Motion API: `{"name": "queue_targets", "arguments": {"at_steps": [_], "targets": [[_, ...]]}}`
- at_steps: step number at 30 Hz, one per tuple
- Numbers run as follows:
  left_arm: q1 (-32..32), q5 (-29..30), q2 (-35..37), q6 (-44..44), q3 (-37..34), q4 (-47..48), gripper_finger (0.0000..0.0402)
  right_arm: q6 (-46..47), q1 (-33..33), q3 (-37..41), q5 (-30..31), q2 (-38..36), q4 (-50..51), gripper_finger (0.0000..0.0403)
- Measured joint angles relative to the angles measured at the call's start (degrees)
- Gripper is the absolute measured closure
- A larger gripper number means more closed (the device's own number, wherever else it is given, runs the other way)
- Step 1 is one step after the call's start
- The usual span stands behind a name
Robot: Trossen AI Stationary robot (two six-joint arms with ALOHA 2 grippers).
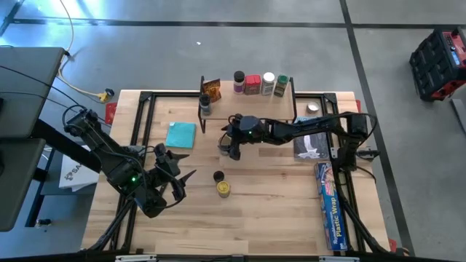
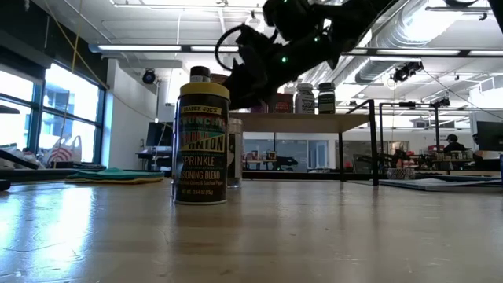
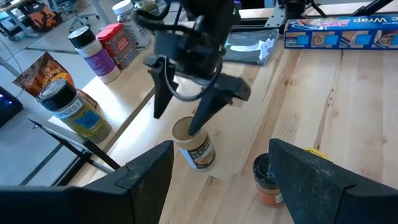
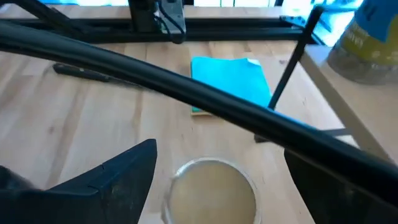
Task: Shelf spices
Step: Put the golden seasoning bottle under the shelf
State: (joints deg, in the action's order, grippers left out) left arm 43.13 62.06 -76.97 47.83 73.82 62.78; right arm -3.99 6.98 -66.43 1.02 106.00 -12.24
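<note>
- Overhead, the right pincer [image 1: 231, 148] reaches in front of the shelf [image 1: 247, 98], which carries a row of spices, while the left pincer [image 1: 175, 175] waits over the left-middle of the tabletop, its fingers spread and empty. A yellow-topped jar [image 1: 223, 189] and a dark-topped jar [image 1: 218, 176] stand between them, near a teal cloth [image 1: 180, 135].
- At tabletop level, the yellow-topped jar [image 2: 201, 145] stands upright, with the shelf [image 2: 314, 119] beyond it.
- From the left wrist, the right pincer [image 3: 177, 121] straddles a tan-lidded jar [image 3: 194, 144] standing on the tabletop, fingers wide and off it.
- From the right wrist, the tan-lidded jar [image 4: 210, 190] sits between the spread fingers, apparently untouched.
</note>
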Motion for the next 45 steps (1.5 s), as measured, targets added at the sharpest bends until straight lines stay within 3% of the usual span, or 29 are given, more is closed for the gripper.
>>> {"name": "queue_targets", "arguments": {"at_steps": [7,10,17,20,26,32,45], "targets": [[0.00,0.00,0.00,0.00,0.00,-0.06,0.0142,4.56,-2.10,0.00,3.24,-1.73,2.05,0.0078],[0.00,0.00,0.00,0.00,0.00,-0.01,0.0142,5.57,-4.00,0.02,5.89,-1.73,3.27,0.0127],[0.00,0.02,0.00,0.11,0.00,-0.04,0.0142,12.89,-6.01,0.02,13.64,-1.10,5.11,0.0282],[0.00,0.02,0.00,0.11,0.00,-0.04,0.0142,14.92,-5.48,0.02,13.65,-0.78,6.32,0.0317],[0.00,0.02,0.00,0.11,0.00,-0.06,0.0142,16.06,-3.41,-0.04,12.21,1.33,6.12,0.0327],[0.00,0.09,0.00,0.09,0.02,-0.09,0.0142,15.43,-1.46,-0.15,11.99,4.34,-0.14,0.0328],[-0.07,0.07,0.00,0.04,0.02,-0.05,0.0142,6.34,-0.19,0.18,12.15,4.95,-12.51,0.0328]]}}
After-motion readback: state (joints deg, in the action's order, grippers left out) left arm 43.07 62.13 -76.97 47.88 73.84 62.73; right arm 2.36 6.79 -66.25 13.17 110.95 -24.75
